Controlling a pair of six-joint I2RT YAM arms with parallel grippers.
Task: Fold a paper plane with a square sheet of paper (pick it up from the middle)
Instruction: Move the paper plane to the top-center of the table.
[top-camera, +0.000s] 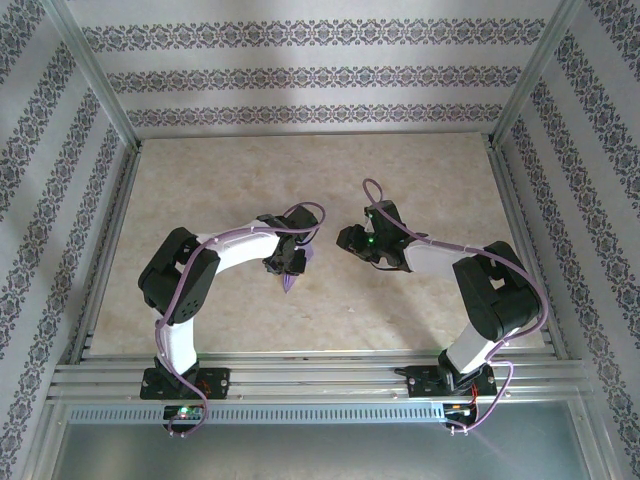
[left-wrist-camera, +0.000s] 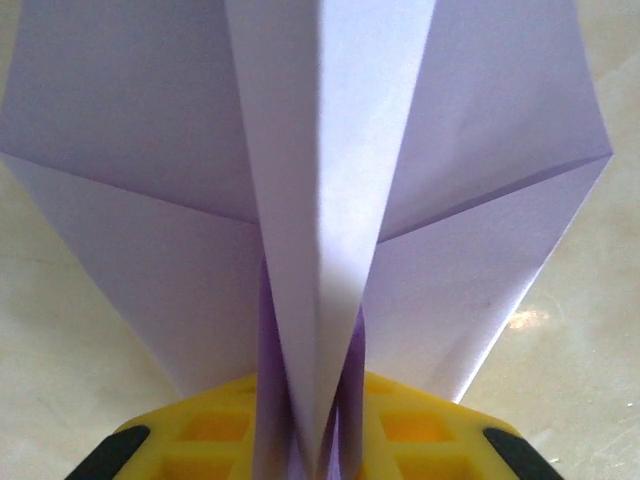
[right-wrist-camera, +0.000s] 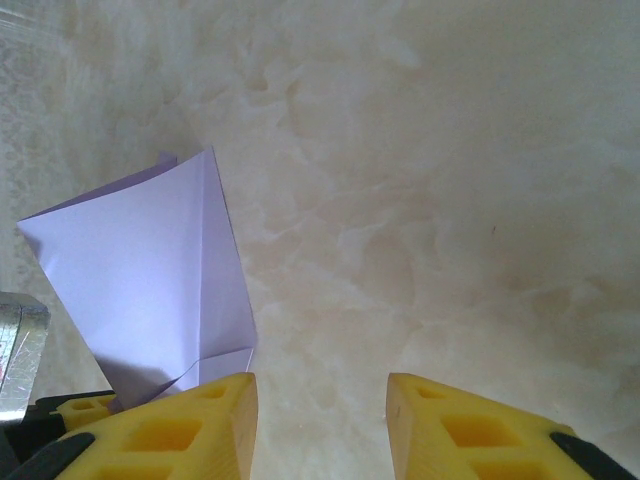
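Overhead, a pale beige marbled worktop (top-camera: 300, 170) is boxed in by an aluminium frame (top-camera: 300, 375) and purple-patterned striped wallpaper (top-camera: 300, 75). Two white-and-black arms, the left arm (top-camera: 185, 285) and the right arm (top-camera: 490, 295), bend inward toward the middle, with lavender cables (top-camera: 300, 212) looped along them.

The pale lavender paper plane (top-camera: 290, 283), a folded dart with a lengthwise centre ridge, sits at the left arm's tip near the middle of the worktop. From above the wrist covers most of it — a small purple tip pokes out.

Left wrist view: the plane (left-wrist-camera: 320, 200) has its wings spread to both sides and is cut off at the top edge. The ridge runs down between yellow fingers (left-wrist-camera: 200, 435).

Left jaws: close together on either side of the ridge. Pinching it or merely flanking it — cannot tell.

Right jaws: yellow fingers (right-wrist-camera: 190, 430) spread apart, with nothing between them and bare worktop (right-wrist-camera: 450, 200) beyond. The plane's wing (right-wrist-camera: 160, 270) lies just beside one finger, its lower corner hidden behind it. A silvery metal piece (right-wrist-camera: 20, 340) is cut off at the edge and hard to identify.
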